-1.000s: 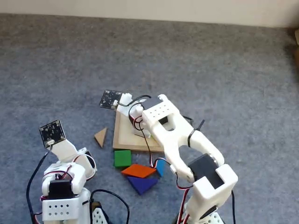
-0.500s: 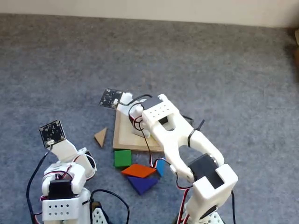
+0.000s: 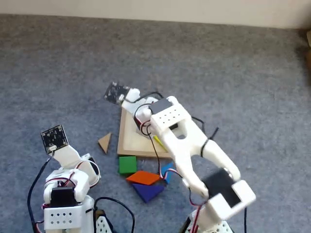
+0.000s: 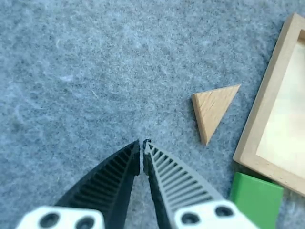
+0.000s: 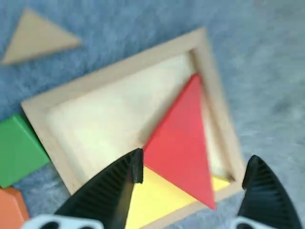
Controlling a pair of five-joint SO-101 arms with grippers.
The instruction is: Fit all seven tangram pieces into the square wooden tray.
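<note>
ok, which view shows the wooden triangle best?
Left wrist view: the wooden triangle lies whole and close, apart from the tray. High view has it small beside the tray; right wrist view catches it at the frame edge.

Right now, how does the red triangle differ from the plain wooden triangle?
Colour: the red triangle is painted red; the wooden triangle is bare, light wood. Place: the red triangle lies inside the tray, beside a yellow piece; the wooden triangle lies on the grey carpet outside the tray, apart from its rim. Size: the red triangle looks larger than the wooden triangle. Both are triangular tangram pieces.
</note>
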